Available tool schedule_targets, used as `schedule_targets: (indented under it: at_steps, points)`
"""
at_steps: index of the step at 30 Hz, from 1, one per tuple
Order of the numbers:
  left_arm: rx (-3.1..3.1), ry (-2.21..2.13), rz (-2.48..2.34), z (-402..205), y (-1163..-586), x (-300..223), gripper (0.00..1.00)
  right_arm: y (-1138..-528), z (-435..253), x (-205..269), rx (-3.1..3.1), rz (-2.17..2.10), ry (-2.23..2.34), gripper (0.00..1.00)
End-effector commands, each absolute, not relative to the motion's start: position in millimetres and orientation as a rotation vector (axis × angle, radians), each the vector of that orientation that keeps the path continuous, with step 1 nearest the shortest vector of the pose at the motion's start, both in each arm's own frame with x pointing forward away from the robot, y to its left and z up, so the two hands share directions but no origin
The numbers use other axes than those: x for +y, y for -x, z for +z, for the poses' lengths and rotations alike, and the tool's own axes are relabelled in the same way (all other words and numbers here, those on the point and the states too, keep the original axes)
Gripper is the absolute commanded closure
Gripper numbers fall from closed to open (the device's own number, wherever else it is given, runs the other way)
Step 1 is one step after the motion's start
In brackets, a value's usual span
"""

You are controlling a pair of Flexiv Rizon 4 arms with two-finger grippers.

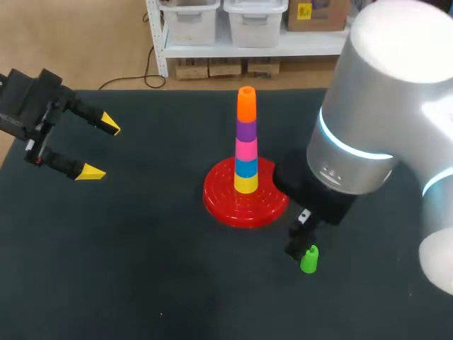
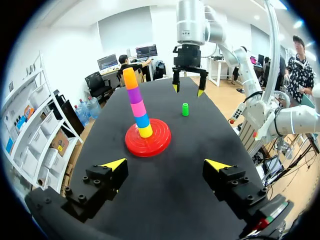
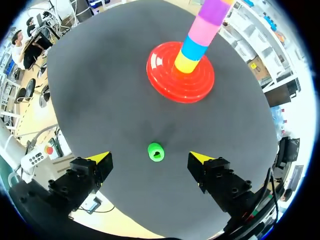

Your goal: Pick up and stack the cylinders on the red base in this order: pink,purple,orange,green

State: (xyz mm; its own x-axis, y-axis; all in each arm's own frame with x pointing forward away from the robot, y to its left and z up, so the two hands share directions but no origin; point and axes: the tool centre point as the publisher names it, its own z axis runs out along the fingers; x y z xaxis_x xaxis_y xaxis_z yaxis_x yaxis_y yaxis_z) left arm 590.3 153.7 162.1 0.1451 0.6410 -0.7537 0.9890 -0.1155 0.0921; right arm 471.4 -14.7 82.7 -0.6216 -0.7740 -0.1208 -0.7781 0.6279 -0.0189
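Five cylinders stand stacked on the red base [image 1: 216, 198] in the head view, orange topmost. The green cylinder [image 1: 309, 259] sits on the table [image 1: 141, 269] nearby, under my right arm. The left tool [image 1: 99, 149] gapes empty, well apart. Left wrist view: the right tool [image 2: 188, 89] hangs spread above the green cylinder. Right wrist view: the green cylinder stands upright between the parted fingers [image 3: 102, 159], untouched. It is probably light, stiff, smooth plastic, so pinch its round sides midway.

Robotics lab, left arm [image 1: 34, 108] and right arm [image 1: 386, 120] over black test table [image 1: 141, 276]
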Motion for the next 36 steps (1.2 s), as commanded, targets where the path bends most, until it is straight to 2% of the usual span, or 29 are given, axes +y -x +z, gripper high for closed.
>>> schedule_targets:
  at_steps: [1, 36]
  points:
    - [1.554, -1.826, -0.745, 161, -590, 154, 0.00, -476, 72, -8, 2.761, 0.038, 1.325, 0.00]
    - [1.554, -1.826, -0.745, 161, -590, 154, 0.00, -474, 7, -32, 2.872, -0.013, 1.247, 0.00]
